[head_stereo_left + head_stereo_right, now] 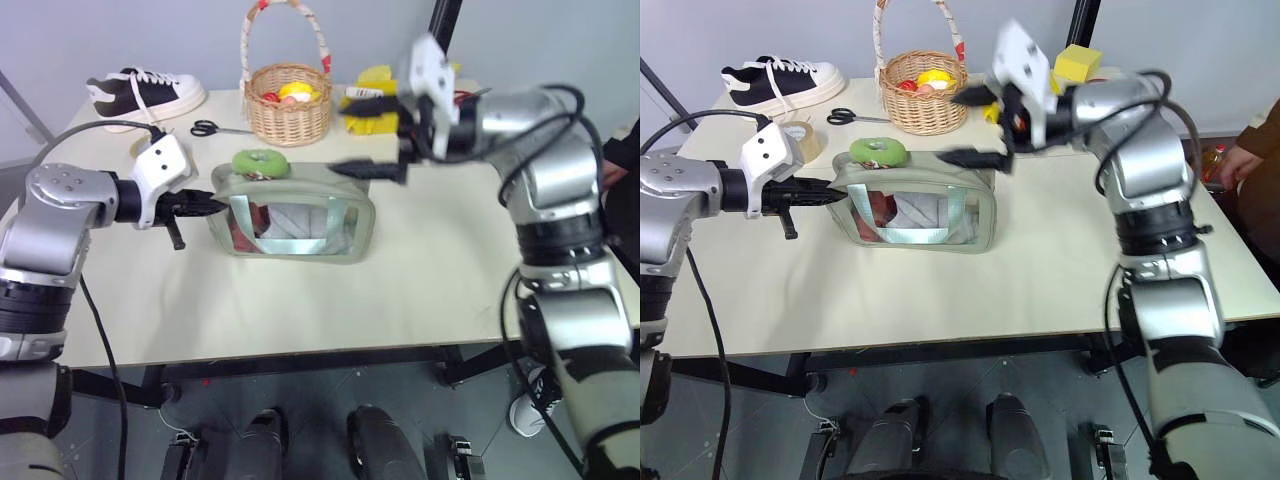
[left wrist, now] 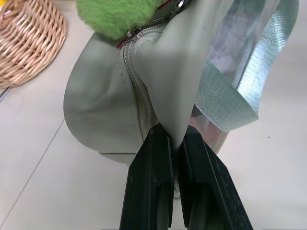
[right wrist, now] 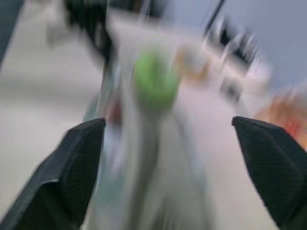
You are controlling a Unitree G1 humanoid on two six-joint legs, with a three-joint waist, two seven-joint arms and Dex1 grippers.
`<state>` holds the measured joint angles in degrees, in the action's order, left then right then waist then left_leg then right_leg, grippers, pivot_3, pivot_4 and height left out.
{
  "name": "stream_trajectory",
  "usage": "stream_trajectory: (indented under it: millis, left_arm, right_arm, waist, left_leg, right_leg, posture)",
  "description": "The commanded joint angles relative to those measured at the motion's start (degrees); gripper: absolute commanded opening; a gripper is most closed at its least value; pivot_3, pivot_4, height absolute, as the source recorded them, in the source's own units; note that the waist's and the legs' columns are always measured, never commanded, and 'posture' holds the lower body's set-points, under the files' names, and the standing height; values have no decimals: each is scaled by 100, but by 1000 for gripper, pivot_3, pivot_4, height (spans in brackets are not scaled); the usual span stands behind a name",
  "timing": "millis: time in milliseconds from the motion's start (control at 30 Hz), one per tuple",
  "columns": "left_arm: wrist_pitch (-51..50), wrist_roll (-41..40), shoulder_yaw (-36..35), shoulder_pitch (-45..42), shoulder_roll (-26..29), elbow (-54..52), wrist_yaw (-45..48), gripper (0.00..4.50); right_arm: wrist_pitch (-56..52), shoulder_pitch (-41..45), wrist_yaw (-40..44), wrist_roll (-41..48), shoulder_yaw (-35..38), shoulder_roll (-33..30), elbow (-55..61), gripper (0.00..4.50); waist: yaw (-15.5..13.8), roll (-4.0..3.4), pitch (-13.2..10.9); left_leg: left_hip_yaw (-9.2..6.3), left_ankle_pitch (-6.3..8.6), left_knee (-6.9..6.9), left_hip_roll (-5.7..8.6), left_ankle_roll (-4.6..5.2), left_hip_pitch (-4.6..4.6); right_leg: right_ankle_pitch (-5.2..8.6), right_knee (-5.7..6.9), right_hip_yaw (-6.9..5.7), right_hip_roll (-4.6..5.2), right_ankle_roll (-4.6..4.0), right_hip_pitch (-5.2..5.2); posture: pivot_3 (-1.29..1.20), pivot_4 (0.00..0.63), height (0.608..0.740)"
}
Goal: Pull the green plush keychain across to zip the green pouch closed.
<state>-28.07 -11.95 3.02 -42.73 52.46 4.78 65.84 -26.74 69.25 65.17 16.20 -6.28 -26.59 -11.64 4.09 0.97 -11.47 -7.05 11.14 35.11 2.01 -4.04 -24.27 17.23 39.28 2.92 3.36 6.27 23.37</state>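
The green pouch (image 1: 300,225) stands on the table with its clear window facing me. The green plush keychain (image 1: 261,162) rests on top of it near the pouch's left end. My left gripper (image 1: 212,203) is shut on the pouch's left end; in the left wrist view its fingers (image 2: 153,172) pinch a fold of the pouch (image 2: 105,105) just below the keychain (image 2: 115,17). My right gripper (image 1: 970,128) hangs open above the pouch's right end, holding nothing and pointing left. In the right wrist view the keychain (image 3: 154,81) lies blurred beyond the wide-apart fingers.
A wicker basket (image 1: 289,110) with toys stands behind the pouch. Scissors (image 1: 210,128) and a black-and-white shoe (image 1: 145,92) lie at the back left, beside a tape roll (image 1: 805,135). A yellow block (image 1: 1077,62) sits at the back right. A person's hand (image 1: 1240,160) shows at the right edge.
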Motion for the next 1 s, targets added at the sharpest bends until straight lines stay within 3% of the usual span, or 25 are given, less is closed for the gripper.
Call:
stream_trajectory:
  millis: [33, 233, 433, 533, 767, 1000]
  left_arm:
    - [66, -7, -65, -152, -3, -116, -20, 0]
    - [46, 6, -41, -117, -55, -190, -47, 0]
    - [36, 2, -86, 20, 10, -304, -57, 0]
    - [-5, -22, -95, 45, 16, -360, -65, 0]
    - [76, -2, -61, -11, -53, -237, -81, 0]
    - [90, -8, -59, -20, -69, -214, -79, 0]
  right_arm:
    - [263, 266, -442, -130, -134, 547, -353, 4431]
    - [885, 671, -961, -667, -414, 1320, -1862, 4431]
    - [906, 619, -909, -929, -653, 1560, -2159, 4431]
    - [1030, 576, -917, -1099, -754, 1573, -2287, 3657]
    - [744, 580, -848, -1051, -605, 1392, -2210, 36]
    - [213, 474, -812, -946, -308, 608, -1319, 36]
  waist:
    - [-9, 1, 1]
    - [-27, 3, 1]
    - [-7, 2, 1]
    - [-11, 2, 1]
    - [-11, 2, 1]
    - [-22, 2, 1]
  left_leg:
    - [0, 0, 1, 1, 0, -1]
    - [-1, 0, 9, 12, 0, -4]
    - [-2, 0, 1, 10, 0, -5]
    - [-3, 0, 2, 10, 0, -5]
    - [-5, 0, 3, 10, 0, -5]
    - [-7, 0, 4, 12, 0, -6]
  right_leg:
    - [0, 0, 0, 0, 0, 0]
    - [0, -1, 0, 8, 0, -4]
    - [0, -1, 0, 6, 0, 3]
    - [0, 0, 0, 5, 0, 2]
    - [0, 1, 0, 4, 0, 2]
    - [0, 0, -1, 5, 0, 1]
  posture:
    - [0, 150, 740]
    - [0, 150, 740]
    - [0, 150, 740]
    - [0, 150, 740]
    - [0, 150, 740]
    - [0, 150, 740]
